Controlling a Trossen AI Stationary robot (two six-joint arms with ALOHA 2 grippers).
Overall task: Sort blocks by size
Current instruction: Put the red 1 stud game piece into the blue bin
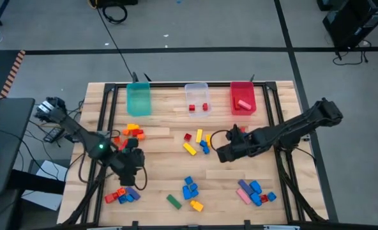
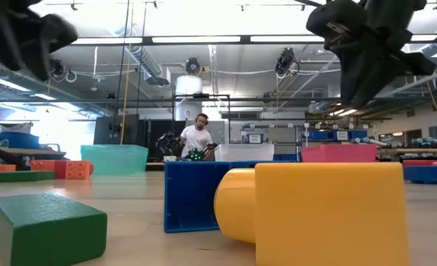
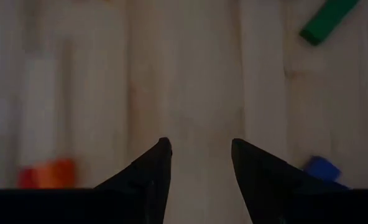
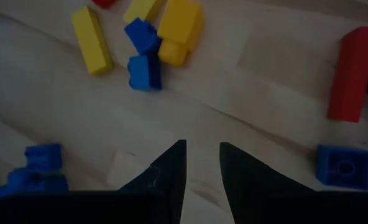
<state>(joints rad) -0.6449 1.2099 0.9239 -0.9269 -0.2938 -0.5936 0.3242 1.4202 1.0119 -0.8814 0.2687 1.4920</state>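
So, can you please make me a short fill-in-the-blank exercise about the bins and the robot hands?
1. The bin between the teal bin and the red bin is ____.
2. The clear bin holds two small ____ blocks.
3. Both the left hand and the right hand hold ____.

Missing words: clear; red; nothing

A wooden table carries scattered blocks and teal, clear and red bins.
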